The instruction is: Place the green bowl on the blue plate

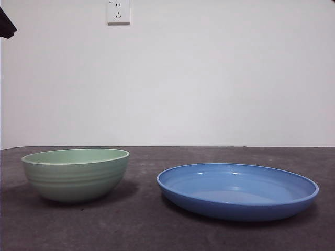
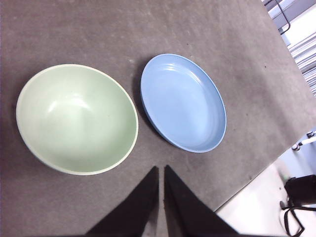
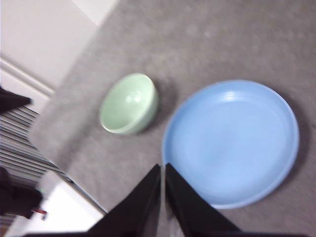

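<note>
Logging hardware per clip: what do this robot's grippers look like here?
Both wrist views show the same thing: the left gripper and the right gripper each have two plain black jaws, broad below and narrowing to pointed tips. No markings or cables show on them. In the front view only a black tip shows at the top corner.

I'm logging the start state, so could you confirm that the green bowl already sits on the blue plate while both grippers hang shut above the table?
Not quite: the bowl is not on the plate. It stands on the table beside it, with a gap between them, as the front view shows. The rest holds: the left gripper and right gripper both hang shut above the table.
</note>
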### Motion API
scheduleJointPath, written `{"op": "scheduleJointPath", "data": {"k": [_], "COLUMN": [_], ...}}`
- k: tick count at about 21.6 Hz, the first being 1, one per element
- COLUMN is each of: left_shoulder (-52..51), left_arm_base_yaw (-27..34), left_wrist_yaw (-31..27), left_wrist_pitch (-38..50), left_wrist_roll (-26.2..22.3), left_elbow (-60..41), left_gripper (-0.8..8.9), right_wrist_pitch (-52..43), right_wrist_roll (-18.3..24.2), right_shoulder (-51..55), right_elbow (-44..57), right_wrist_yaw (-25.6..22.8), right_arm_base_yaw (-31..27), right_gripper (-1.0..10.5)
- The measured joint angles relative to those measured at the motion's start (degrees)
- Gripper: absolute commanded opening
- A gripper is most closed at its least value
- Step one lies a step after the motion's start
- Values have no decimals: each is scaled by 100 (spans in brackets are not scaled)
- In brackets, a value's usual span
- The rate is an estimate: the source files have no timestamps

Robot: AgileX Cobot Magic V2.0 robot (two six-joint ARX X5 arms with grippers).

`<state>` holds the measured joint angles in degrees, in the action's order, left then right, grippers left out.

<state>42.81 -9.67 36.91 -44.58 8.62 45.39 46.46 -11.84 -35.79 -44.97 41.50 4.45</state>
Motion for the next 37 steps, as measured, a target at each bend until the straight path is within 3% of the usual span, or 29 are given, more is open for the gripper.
{"op": "scheduleJointPath", "data": {"k": [6,9,14,16,18,25,37], "left_shoulder": [0,0,0,0,0,0,737], "left_arm_base_yaw": [0,0,0,0,0,0,0], "left_wrist_yaw": [0,0,0,0,0,-236,-1965], "left_wrist_pitch": [2,2,22,22,22,68,251], "left_wrist_roll": [-90,-122,-127,-129,-131,-168,-168], "left_elbow": [0,0,0,0,0,0,2], "left_gripper": [30,110,448,543,599,602,598], "right_wrist_pitch": [101,92,83,83,83,83,61], "right_wrist_roll": [275,350,433,439,439,455,452], "right_shoulder": [17,15,17,17,17,17,17], "right_elbow": [0,0,0,0,0,0,0], "right_wrist_yaw": [-127,-127,-129,-129,-131,-140,-118], "right_arm_base_yaw": [0,0,0,0,0,0,0], "right_gripper": [12,37,399,529,585,589,588]}}
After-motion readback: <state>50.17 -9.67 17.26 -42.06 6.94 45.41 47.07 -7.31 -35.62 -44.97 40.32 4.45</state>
